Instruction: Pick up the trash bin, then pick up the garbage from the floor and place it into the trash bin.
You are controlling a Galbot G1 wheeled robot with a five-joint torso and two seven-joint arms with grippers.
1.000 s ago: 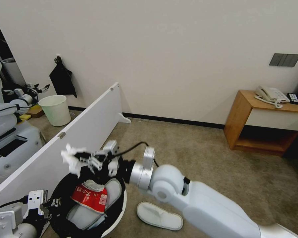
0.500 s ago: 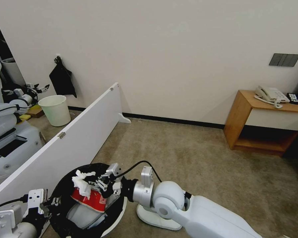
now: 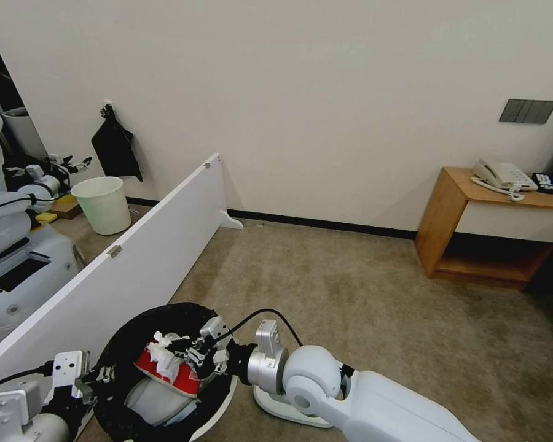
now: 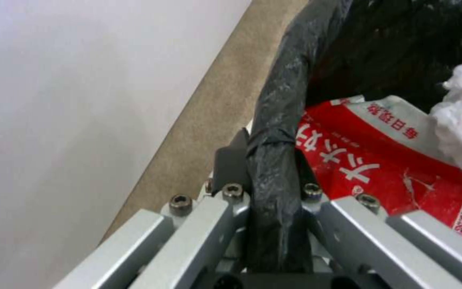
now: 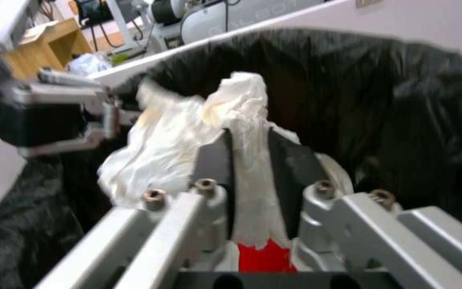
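The beige carpet floor (image 3: 375, 294) takes up the middle and right of the head view, and a long white partition board (image 3: 123, 270) runs from the middle down toward the lower left. At the lower left stands the round white plastic trash bin lined with a black bag (image 3: 135, 325), the bag folded over its rim. Beside it, at the bottom middle of the head view, a flat white slipper (image 3: 276, 405) lies on the floor, partly under the right arm.

Inside the bin sit a red-and-white printed packet (image 4: 381, 160) and pale flat items beneath it. The left pincer (image 4: 266, 192), at the bottom left corner of the head view, is clamped on the bag-wrapped rim of the bin, one finger inside and one outside. The right pincer (image 5: 250, 168) is low over the bin mouth, opening to let go of a crumpled white tissue (image 5: 188, 128), which hangs above the packet within the ring of the rim.

The tissue looks very light and soft, so a pinch anywhere on its bulk should hold it; it may cling to the finger pads on letting go. The bin appears light and fairly stiff, but the thin bag over the rim is likely slippery and could tear or slide, so a firm bite across the rim edge seems the sound hold. The slipper looks soft and flat, probably best taken at its edge.
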